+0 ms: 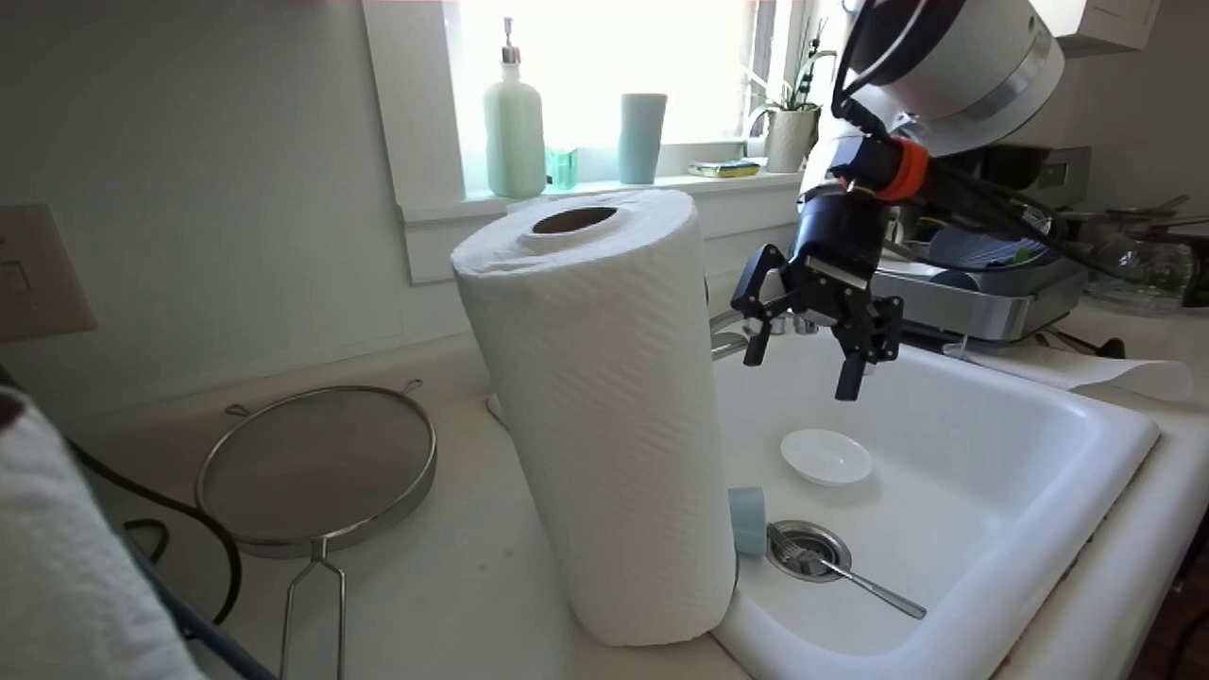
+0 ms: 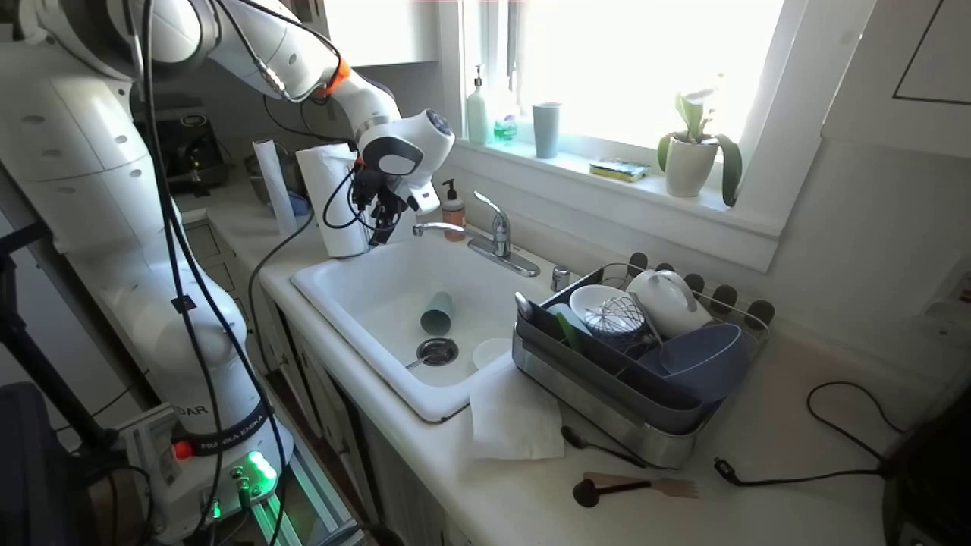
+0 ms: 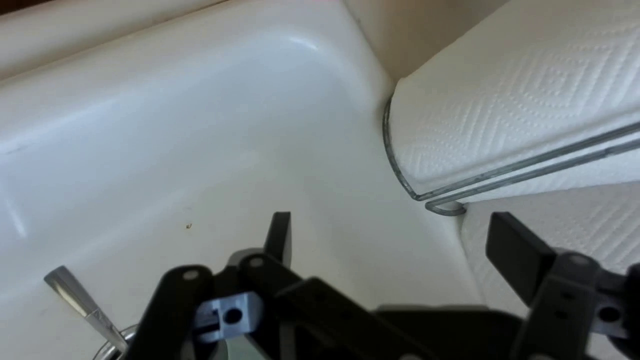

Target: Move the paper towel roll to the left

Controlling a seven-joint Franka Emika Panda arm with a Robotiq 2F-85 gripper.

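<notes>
The paper towel roll [image 1: 604,406] stands tall and white on the counter at the sink's corner, its dark hollow core on top. In an exterior view it also shows [image 2: 322,186] behind the arm's wrist, partly covered. In the wrist view the roll [image 3: 520,95] lies at the upper right, with grey wire rods of a holder along it. My gripper [image 1: 801,364] is open and empty over the sink, beside the roll and apart from it. In the wrist view the gripper's fingers [image 3: 392,232] are wide apart, with the sink and roll behind them.
The white sink [image 1: 954,529] holds a blue cup [image 2: 438,313], a white dish [image 1: 826,457] and a fork [image 1: 874,593]. A faucet [image 2: 501,227] and a soap bottle [image 2: 454,212] stand behind it. A strainer [image 1: 321,463] lies beside the roll. A full dish rack [image 2: 607,394] stands beside the sink.
</notes>
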